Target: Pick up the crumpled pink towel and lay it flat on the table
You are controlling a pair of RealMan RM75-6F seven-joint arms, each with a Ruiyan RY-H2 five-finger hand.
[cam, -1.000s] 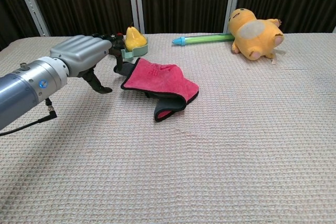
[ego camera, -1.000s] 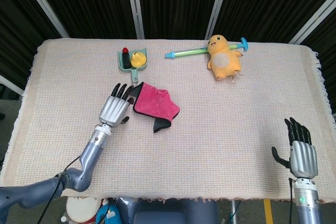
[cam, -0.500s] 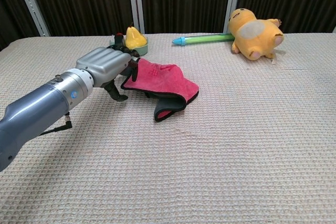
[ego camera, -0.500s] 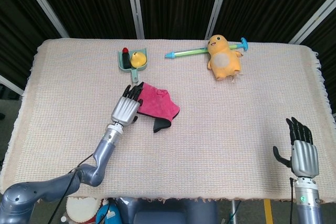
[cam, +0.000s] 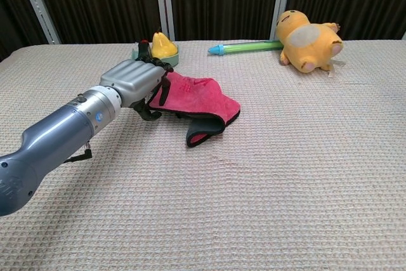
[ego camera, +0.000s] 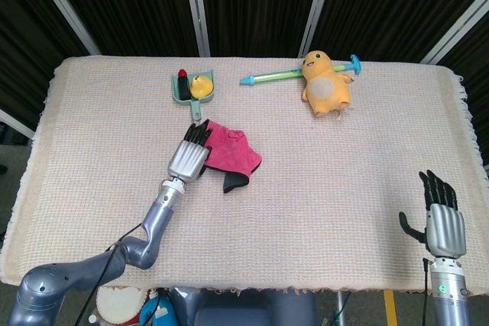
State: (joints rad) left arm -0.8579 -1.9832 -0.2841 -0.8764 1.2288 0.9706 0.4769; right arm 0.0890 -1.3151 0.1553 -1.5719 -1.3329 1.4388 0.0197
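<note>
While the pink towel (ego camera: 229, 150) lies crumpled near the table's (ego camera: 344, 173) middle, the left hand (ego camera: 189, 156) rests on its nine-o'clock edge, fingers (cam: 163, 87) draped over the cloth; whether it grips, I cannot tell. The right hand (ego camera: 442, 219) hovers open at five o'clock.

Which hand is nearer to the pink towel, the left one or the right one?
Left. The left hand is at the pink towel's left edge, fingers over it. The right hand is far away, near the table's front right corner.
</note>
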